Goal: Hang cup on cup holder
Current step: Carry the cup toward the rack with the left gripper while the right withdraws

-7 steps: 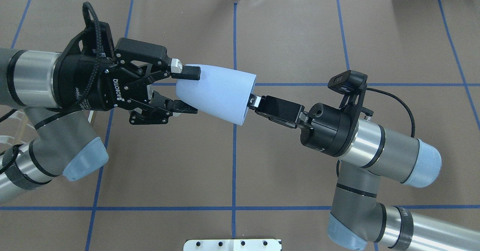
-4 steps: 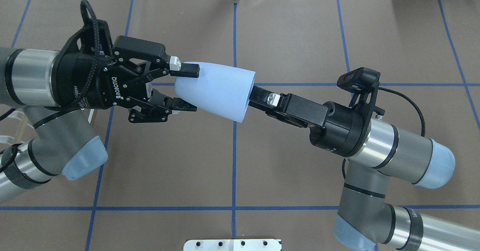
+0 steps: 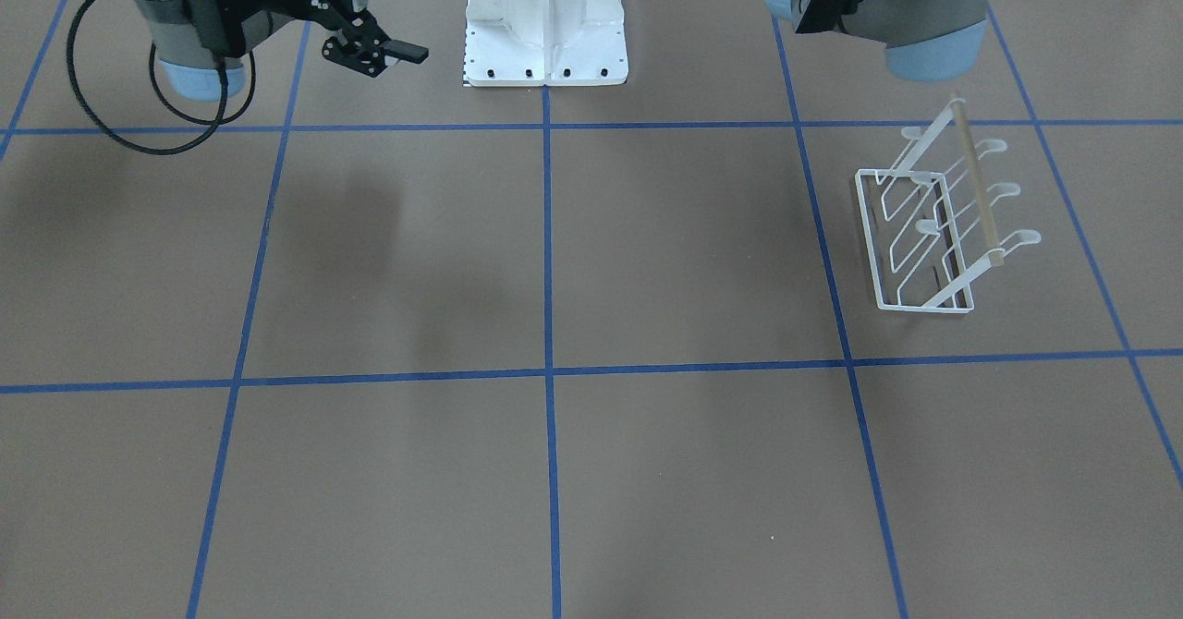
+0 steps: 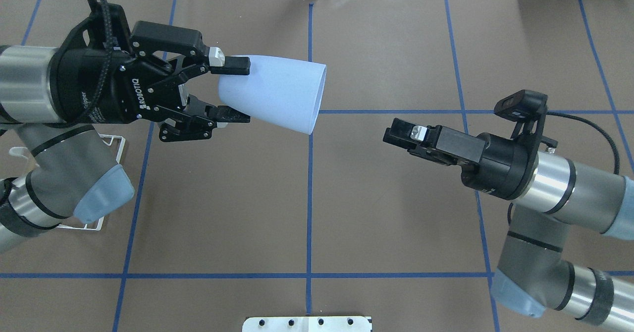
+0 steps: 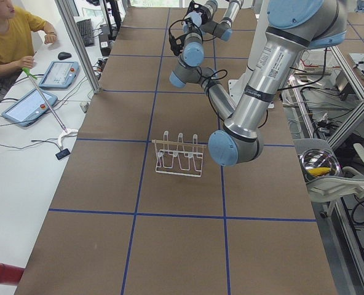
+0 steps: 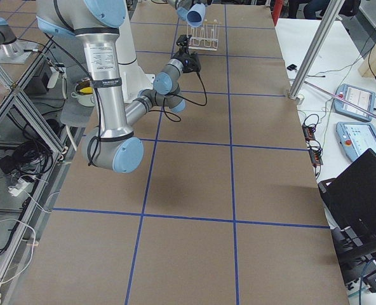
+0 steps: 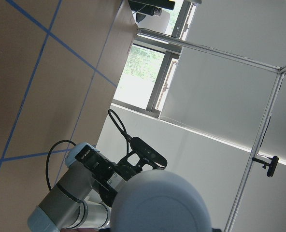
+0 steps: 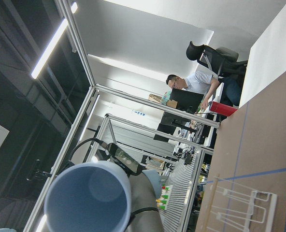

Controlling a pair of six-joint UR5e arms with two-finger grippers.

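- Overhead exterior view, left pincer (image 4: 237,92): its fingers pinch the narrow base end of the cup (image 4: 277,94), one on the far side and one on the near side. White lettering "ROBOTIQ" reads on the black body. On the wrist collar only "ripper" shows, with the start of the word hidden.
- Cup: pale blue, held roughly horizontal in the air above the bench (image 4: 396,49), with its open rim turned toward the right pincer.
- Right pincer (image 4: 394,134): well apart from the rim and holding nothing. It is seen edge-on from above, and the front-facing view shows its fingers spread, with the "ROBOTIQ" mark turned sideways.
- Cup holder (image 3: 933,231): a white wire rack with a tan rod, standing on the bench on the robot's left side beneath the left arm, apart from the cup.
- Bench: a brown cover crossed by blue tape lines (image 4: 309,198).
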